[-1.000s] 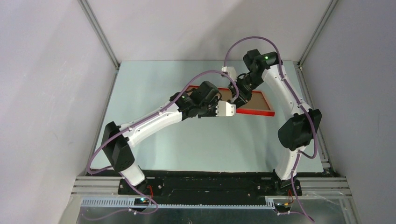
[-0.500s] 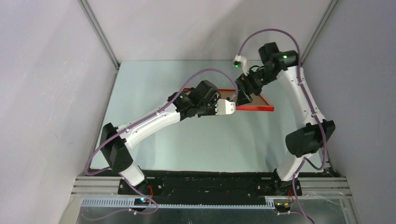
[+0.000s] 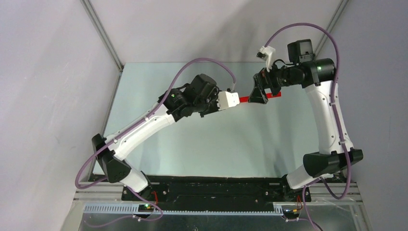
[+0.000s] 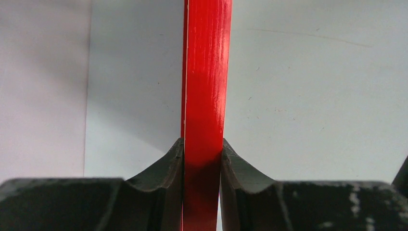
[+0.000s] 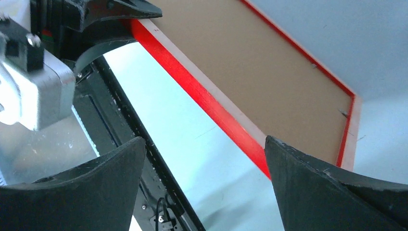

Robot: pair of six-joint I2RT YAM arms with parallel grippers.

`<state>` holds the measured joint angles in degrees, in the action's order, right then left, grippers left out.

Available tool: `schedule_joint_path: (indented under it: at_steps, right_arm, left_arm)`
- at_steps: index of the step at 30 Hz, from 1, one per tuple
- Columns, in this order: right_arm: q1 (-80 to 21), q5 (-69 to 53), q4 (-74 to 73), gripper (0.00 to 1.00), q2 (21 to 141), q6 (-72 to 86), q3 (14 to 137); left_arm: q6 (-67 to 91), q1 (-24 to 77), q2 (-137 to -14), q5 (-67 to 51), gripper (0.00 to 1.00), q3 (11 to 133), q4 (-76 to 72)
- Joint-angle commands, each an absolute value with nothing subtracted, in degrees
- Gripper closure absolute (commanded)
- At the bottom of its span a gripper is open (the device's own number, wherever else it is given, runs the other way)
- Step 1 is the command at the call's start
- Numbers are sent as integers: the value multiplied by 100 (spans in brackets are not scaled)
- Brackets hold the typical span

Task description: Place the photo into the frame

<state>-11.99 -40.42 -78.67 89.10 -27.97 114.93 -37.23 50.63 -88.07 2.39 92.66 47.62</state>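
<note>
Frame (image 3: 248, 98) was what we found first. From above it showed only as a thin red strip, nearly edge-on to the top camera, at about 1 o'clock from the middle of the pale table (image 3: 202, 139). We could not tell from that view whether any edge rested on the table.

In the right wrist view the frame's back was turned towards the camera. A red border ran from 11 o'clock down to 5 o'clock, and a plain brown backing board (image 5: 269, 72) filled the opening inside it.

The left gripper (image 3: 239, 99) sat at the strip's 9 o'clock end. Its wrist view showed both dark fingers (image 4: 168, 163) pressed flat against either side of the red edge, pinching it. The edge rose straight towards 12 o'clock between them.

The right gripper (image 3: 259, 96) hung at the strip from its 12 o'clock side, just towards 3 o'clock of the left gripper. A short piece of red showed past it on the 3 o'clock side. Its fingers (image 5: 110, 178) were spread wide, at 7 and 5 o'clock in its own view, with the frame's lower red edge crossing the gap beyond them. We could not tell whether either finger touched the frame.

At 10 o'clock in that same view we saw the left arm's white camera housing (image 5: 29, 96).
</note>
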Motion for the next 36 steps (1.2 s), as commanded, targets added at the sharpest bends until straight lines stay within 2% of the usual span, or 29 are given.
schedule_joint_path:
  at_steps: [1, 9, 18, 36]
  right_arm:
    - [-1052, -4063, -7386, 2, 8433, -2378, 11547]
    - [-702, -4114, -7036, 0, 8163, -2097, 11420]
    - [-406, -4397, -6888, 0, 8109, -1957, 11043]
    - [357, -5227, -6485, 1, 8405, -1450, 10494]
  left_arm:
    - [-3081, 4930, -8622, -113, 100, 10065, 4736]
    - [-2366, 4515, -9139, -590, 100, 11085, 5267]
    - [-1911, 4285, -9464, -723, 100, 11355, 5402]
    - [-801, 3154, -9876, -946, 100, 11820, 5403]
